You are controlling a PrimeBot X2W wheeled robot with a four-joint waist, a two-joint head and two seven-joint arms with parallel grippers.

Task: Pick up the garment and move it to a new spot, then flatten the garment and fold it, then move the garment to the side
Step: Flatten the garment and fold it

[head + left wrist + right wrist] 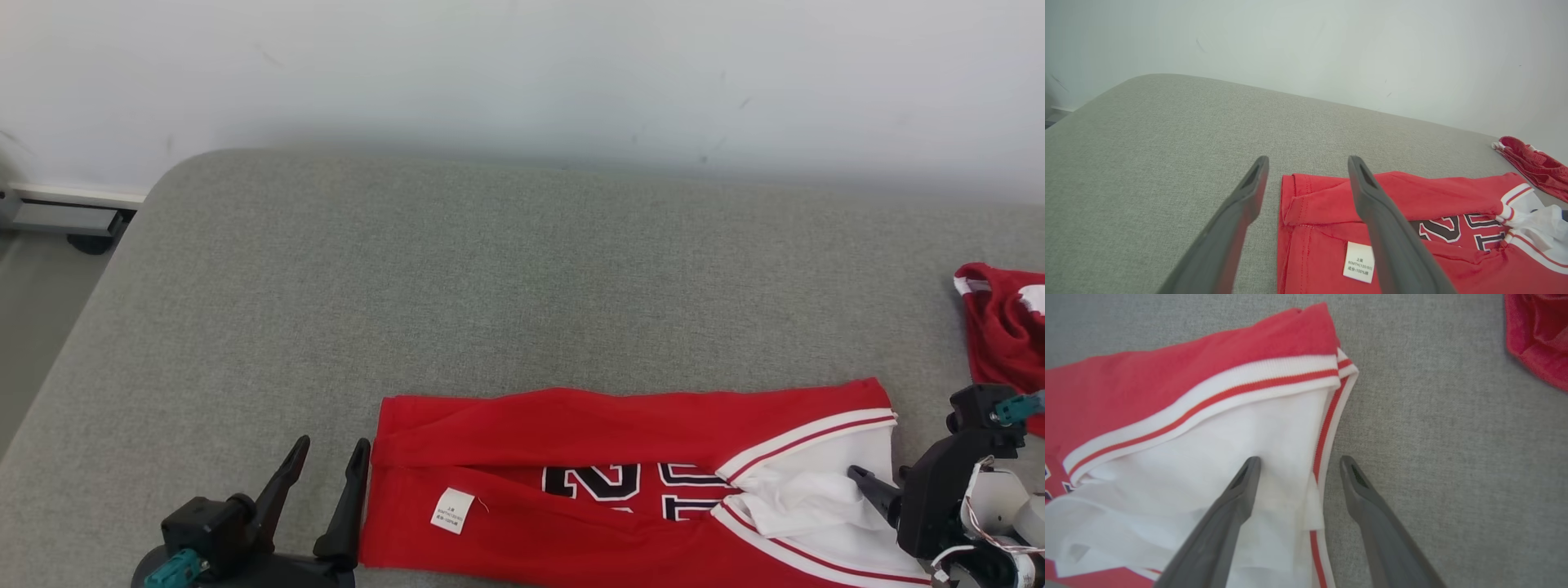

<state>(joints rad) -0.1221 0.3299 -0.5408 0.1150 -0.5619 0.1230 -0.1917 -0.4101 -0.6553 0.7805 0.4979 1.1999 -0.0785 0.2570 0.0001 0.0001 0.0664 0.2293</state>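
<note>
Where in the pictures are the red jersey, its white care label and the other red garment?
red jersey [571,425]: head view, folded red upper part.
white care label [1358,262]: left wrist view, label's middle.
other red garment [1000,335]: head view, its red cloth.

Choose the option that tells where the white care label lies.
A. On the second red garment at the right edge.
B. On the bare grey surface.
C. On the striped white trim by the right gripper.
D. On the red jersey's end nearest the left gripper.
D: the care label lies on the red jersey near its left end, just beside the left gripper and its open fingers.
</note>
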